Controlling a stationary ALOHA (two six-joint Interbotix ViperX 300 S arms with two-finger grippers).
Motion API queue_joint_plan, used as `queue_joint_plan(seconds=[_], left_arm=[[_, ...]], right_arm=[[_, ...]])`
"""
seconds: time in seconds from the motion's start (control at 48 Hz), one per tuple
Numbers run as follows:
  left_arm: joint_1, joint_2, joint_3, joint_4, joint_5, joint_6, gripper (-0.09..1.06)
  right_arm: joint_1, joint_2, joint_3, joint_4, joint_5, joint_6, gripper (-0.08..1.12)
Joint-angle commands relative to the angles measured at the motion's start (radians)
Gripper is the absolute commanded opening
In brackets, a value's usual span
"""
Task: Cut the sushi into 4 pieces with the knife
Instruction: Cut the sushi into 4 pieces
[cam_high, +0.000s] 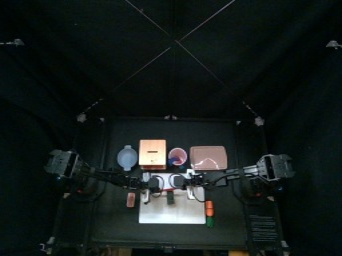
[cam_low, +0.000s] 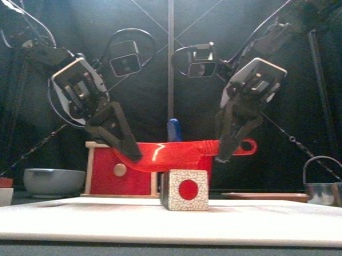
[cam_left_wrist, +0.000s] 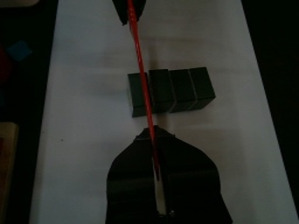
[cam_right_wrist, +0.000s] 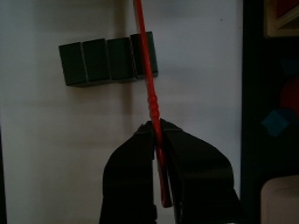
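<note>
A sushi roll (cam_low: 186, 189) of dark green blocks lies on the white cutting board (cam_low: 80, 215), its red-and-white end facing the front. A red knife (cam_low: 171, 155) hangs level right over it, held at both ends. My left gripper (cam_low: 123, 150) is shut on one end and my right gripper (cam_low: 230, 148) on the other. In the left wrist view the blade (cam_left_wrist: 142, 70) crosses the roll (cam_left_wrist: 172, 92) near the seam beside an end block. The right wrist view shows the blade (cam_right_wrist: 142, 35) over the same end of the roll (cam_right_wrist: 105, 59). I cannot tell whether the blade touches the roll.
Behind the board stand a wooden box with a red drawer front (cam_low: 114, 168), a blue-grey bowl (cam_low: 54, 181) at the left and a small metal pot (cam_low: 321, 180) at the right. A blue knife (cam_low: 173, 128) sticks up at the back. Small toy foods (cam_high: 211, 208) lie beside the board.
</note>
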Motion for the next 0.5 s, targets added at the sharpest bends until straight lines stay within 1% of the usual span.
queue_joint_plan(seconds=[0.021, 0.146, 0.292, 0.354, 0.5], left_arm=[[-0.037, 0.011, -0.026, 0.002, -0.005, 0.003, 0.22], [-0.04, 0.029, -0.026, 0.0, -0.005, 0.002, 0.22], [-0.064, 0.031, -0.028, 0.0, -0.005, 0.0, 0.22], [-0.069, 0.031, -0.029, 0.0, -0.005, 0.0, 0.22], [-0.069, 0.041, -0.028, 0.0, -0.003, -0.002, 0.22]], right_arm=[[-0.011, 0.003, -0.017, 0.0, -0.003, 0.003, 0.16], [-0.011, 0.018, -0.014, 0.005, -0.003, 0.003, 0.15], [-0.003, 0.021, -0.014, 0.017, -0.003, 0.003, 0.16], [-0.002, 0.021, -0.012, 0.02, -0.003, 0.003, 0.15], [0.0, 0.031, -0.005, 0.028, -0.012, 0.005, 0.16]])
